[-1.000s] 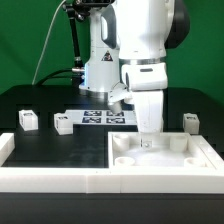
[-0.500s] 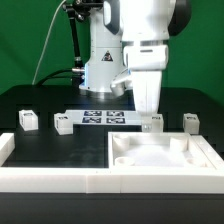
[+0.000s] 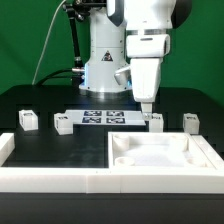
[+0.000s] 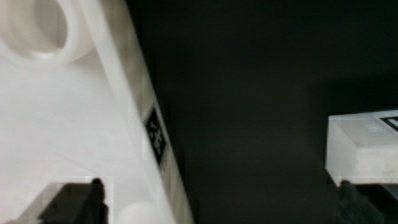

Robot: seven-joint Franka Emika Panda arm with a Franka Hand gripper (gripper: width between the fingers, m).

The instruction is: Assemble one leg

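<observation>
Jaws: spread, empty; you see this in the wrist view only.
Leg (image 3: 153, 121): on the desk (image 3: 40, 100) beneath, nearer one finger; long axis unclear.

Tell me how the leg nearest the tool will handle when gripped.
The leg looks like a stiff, solid block, so it likely won't flex in the tool. Stubby and flat-sided, it should sit stable and not roll. Its smooth white faces might slide if pushed.
</observation>
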